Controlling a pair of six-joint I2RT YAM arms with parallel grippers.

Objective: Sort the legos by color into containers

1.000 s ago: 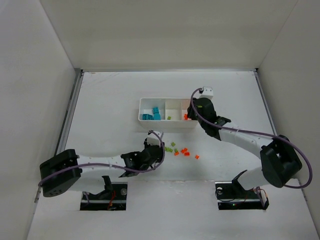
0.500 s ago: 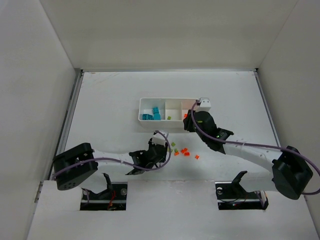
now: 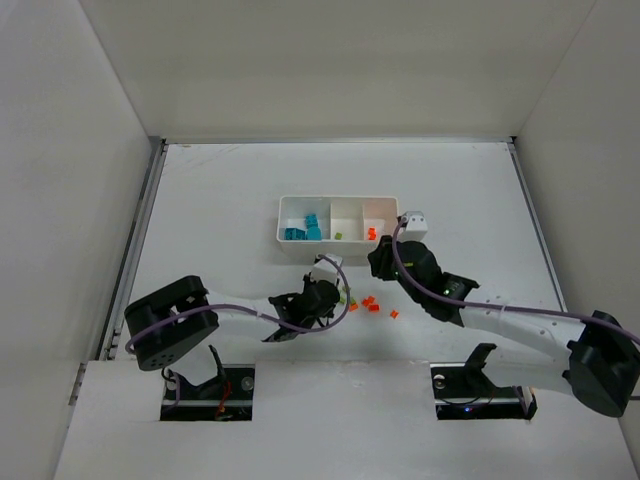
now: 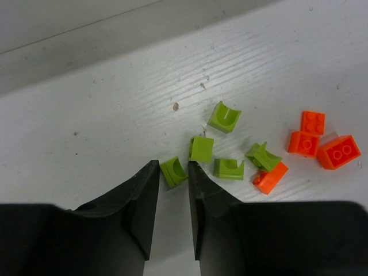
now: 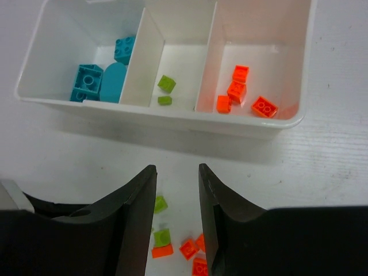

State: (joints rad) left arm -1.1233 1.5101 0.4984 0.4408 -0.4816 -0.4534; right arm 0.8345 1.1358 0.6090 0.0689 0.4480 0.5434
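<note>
The white tray (image 3: 330,197) holds teal legos (image 5: 95,80) in its left compartment, two green ones (image 5: 166,84) in the middle and several orange ones (image 5: 241,92) on the right. Loose green legos (image 4: 225,117) and orange legos (image 4: 338,152) lie on the table in front of it. My left gripper (image 4: 173,168) is down among them, its tips pinching one small green lego (image 4: 172,173). My right gripper (image 5: 177,172) hovers open and empty just in front of the tray's near wall (image 5: 172,109), above the loose pile (image 5: 161,236).
The two grippers (image 3: 340,290) (image 3: 378,262) are close together over the loose legos (image 3: 368,302). White walls enclose the table on three sides. A metal rail (image 3: 140,230) runs along the left edge.
My left gripper slid right into the green legos and its jaws narrowed onto one. My right gripper drew back from the tray's orange compartment toward the near side.
</note>
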